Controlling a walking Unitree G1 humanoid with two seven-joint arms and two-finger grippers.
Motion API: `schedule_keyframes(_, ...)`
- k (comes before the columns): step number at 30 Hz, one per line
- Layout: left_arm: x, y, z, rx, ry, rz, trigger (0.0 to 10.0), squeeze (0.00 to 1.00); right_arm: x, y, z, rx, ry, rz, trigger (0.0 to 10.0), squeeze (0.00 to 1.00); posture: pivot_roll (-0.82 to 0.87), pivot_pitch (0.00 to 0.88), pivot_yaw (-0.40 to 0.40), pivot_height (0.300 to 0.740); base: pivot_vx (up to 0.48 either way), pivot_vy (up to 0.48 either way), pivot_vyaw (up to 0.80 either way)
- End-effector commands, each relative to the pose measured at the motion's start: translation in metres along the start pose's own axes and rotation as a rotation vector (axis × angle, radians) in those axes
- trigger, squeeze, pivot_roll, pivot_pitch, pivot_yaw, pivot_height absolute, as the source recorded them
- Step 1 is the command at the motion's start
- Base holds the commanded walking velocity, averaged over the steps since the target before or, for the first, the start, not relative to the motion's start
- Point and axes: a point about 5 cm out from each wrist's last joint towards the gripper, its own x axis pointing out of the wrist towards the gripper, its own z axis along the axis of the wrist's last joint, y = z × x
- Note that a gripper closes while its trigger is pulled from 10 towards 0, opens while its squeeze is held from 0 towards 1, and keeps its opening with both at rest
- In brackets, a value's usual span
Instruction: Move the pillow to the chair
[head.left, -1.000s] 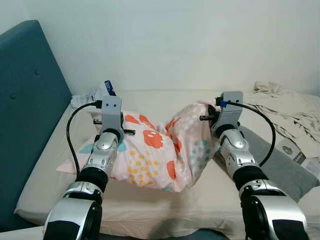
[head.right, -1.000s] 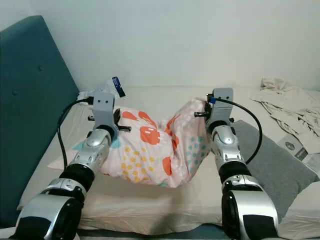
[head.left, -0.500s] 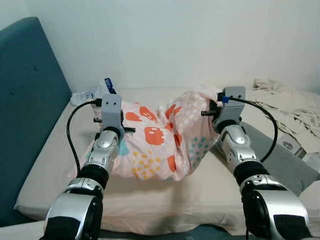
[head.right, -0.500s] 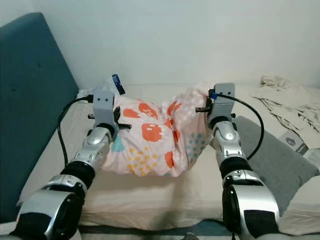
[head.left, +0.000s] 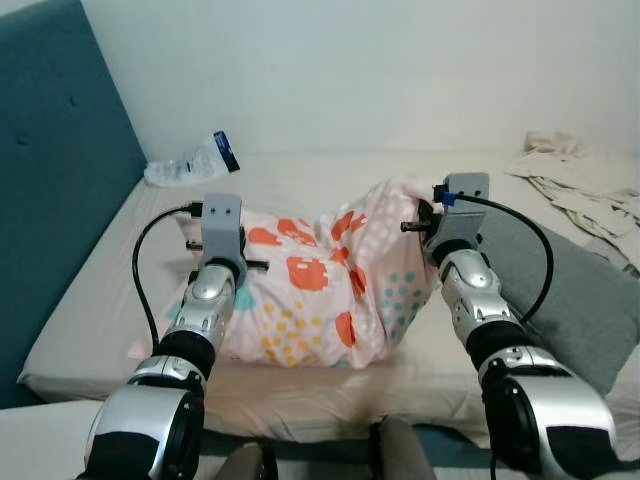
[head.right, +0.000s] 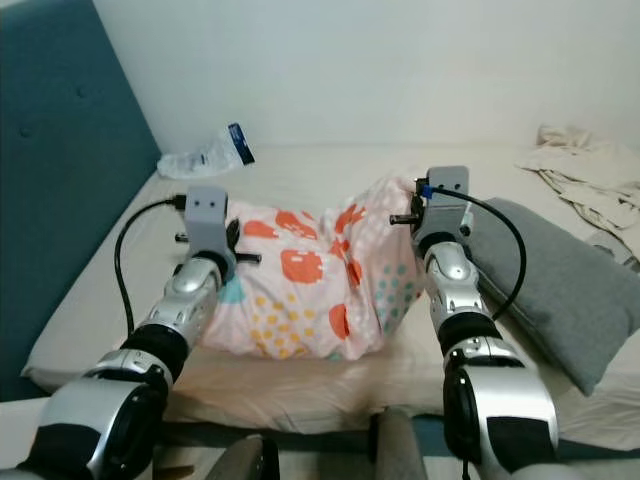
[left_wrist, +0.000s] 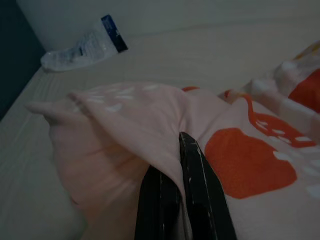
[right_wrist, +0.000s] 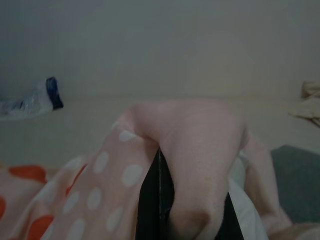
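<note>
The pillow (head.left: 320, 280) is pale pink with orange shapes and yellow and teal dots. It is bunched up between my two arms, low over the near part of the bed. My left gripper (left_wrist: 180, 150) is shut on a fold of the pillowcase at the pillow's left end, its black fingers (left_wrist: 197, 170) half buried in the cloth. At the right end my right gripper (right_wrist: 162, 160) is shut on a raised corner of the pillow, which drapes over its fingers (right_wrist: 150, 200). Both wrists (head.left: 222, 225) (head.left: 460, 205) are level with the pillow's top.
A teal padded headboard (head.left: 50, 150) stands on the left. A clear plastic pack with a blue end (head.left: 190, 160) lies at the back of the mattress (head.left: 330, 170). A grey pillow (head.left: 560, 290) lies to the right and crumpled beige bedding (head.left: 585, 180) beyond it. The bed's near edge (head.left: 300, 390) is just below the arms.
Both grippers have lowered the pillow toward the bed, its shape barely changed. The whole view has shifted, so the camera has moved too.
</note>
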Motion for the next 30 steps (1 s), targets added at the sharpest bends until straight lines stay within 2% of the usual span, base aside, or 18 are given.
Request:
schedule_keyframes(1,0.004,0.000,0.011,0.027,-0.020,-0.012,10.0,0.00,0.005,0.006,0.012,-0.004,-0.036,0.008,10.0,0.00,0.01,0.142,0.086,0.607,0.000,0.000,0.00)
schedule_keyframes(2,0.007,-0.001,0.020,0.011,-0.040,-0.008,10.0,0.00,0.008,0.004,0.021,-0.018,-0.061,-0.005,10.0,0.00,0.02,0.167,0.098,0.607,0.000,0.000,0.00)
schedule_keyframes(3,0.012,-0.004,0.038,-0.031,-0.084,-0.011,10.0,0.00,0.013,0.000,0.038,-0.054,-0.120,-0.032,10.0,0.00,0.03,0.189,0.109,0.607,0.000,0.000,0.00)
schedule_keyframes(4,0.012,-0.004,0.038,-0.031,-0.084,-0.011,10.0,0.00,0.013,0.000,0.038,-0.054,-0.120,-0.032,10.0,0.00,0.03,0.189,0.109,0.607,0.000,0.000,0.00)
schedule_keyframes(5,0.017,-0.011,0.060,-0.073,-0.141,-0.035,10.0,0.00,0.017,-0.009,0.057,-0.072,-0.179,-0.075,10.0,0.00,0.02,0.206,0.122,0.607,0.000,0.000,0.00)
schedule_keyframes(8,0.019,-0.014,0.070,-0.105,-0.167,-0.045,10.0,0.00,0.019,-0.014,0.067,-0.077,-0.208,-0.099,10.0,0.00,0.02,0.211,0.126,0.607,0.000,0.000,0.00)
schedule_keyframes(11,0.023,-0.025,0.091,-0.137,-0.208,-0.087,10.0,0.00,0.021,-0.026,0.087,-0.101,-0.261,-0.141,10.0,0.00,0.02,0.218,0.132,0.607,0.000,0.000,0.00)
schedule_keyframes(13,0.023,-0.046,0.112,-0.117,-0.267,-0.175,10.0,0.00,0.022,-0.039,0.106,-0.146,-0.313,-0.198,10.0,0.00,0.00,0.224,0.138,0.607,0.000,0.000,0.00)
schedule_keyframes(17,0.022,-0.058,0.119,-0.094,-0.290,-0.217,10.0,0.00,0.021,-0.043,0.111,-0.158,-0.329,-0.215,10.0,0.00,-0.01,0.223,0.143,0.607,0.000,0.000,0.00)
schedule_keyframes(19,0.023,-0.057,0.106,-0.032,-0.232,-0.200,10.0,0.00,0.021,-0.037,0.102,-0.169,-0.306,-0.183,10.0,0.00,-0.02,0.224,0.150,0.607,0.000,0.000,0.00)
schedule_keyframes(21,0.022,-0.050,0.086,0.025,-0.163,-0.171,10.0,0.00,0.020,-0.025,0.085,-0.194,-0.265,-0.126,10.0,0.00,-0.04,0.224,0.153,0.607,0.000,0.000,0.00)
schedule_keyframes(23,0.019,-0.041,0.063,0.073,-0.104,-0.145,10.0,0.00,0.015,-0.010,0.054,-0.207,-0.186,-0.056,10.0,0.00,-0.05,0.223,0.148,0.607,0.000,0.000,0.00)
schedule_keyframes(24,0.019,-0.041,0.063,0.073,-0.104,-0.145,10.0,0.00,0.015,-0.010,0.054,-0.207,-0.186,-0.056,10.0,0.00,-0.05,0.223,0.148,0.607,0.000,0.000,0.00)
schedule_keyframes(26,0.015,-0.030,0.036,0.115,-0.009,-0.114,10.0,0.00,0.006,0.003,0.016,-0.224,-0.066,-0.001,10.0,0.00,-0.05,0.225,0.138,0.607,0.000,0.000,0.00)
schedule_keyframes(28,0.005,-0.020,-0.003,0.090,0.140,-0.081,10.0,0.00,-0.013,0.013,-0.027,-0.202,0.046,0.016,10.0,0.00,-0.06,0.226,0.123,0.607,0.000,0.000,0.00)
schedule_keyframes(29,0.005,-0.020,-0.003,0.090,0.140,-0.081,10.0,0.00,-0.013,0.013,-0.027,-0.202,0.046,0.016,10.0,0.00,-0.06,0.226,0.123,0.607,0.000,0.000,0.00)
schedule_keyframes(30,0.000,-0.017,-0.021,0.068,0.229,-0.058,10.0,0.00,-0.019,0.014,-0.039,-0.185,0.081,-0.001,10.0,0.00,-0.07,0.227,0.115,0.607,0.000,0.000,0.00)
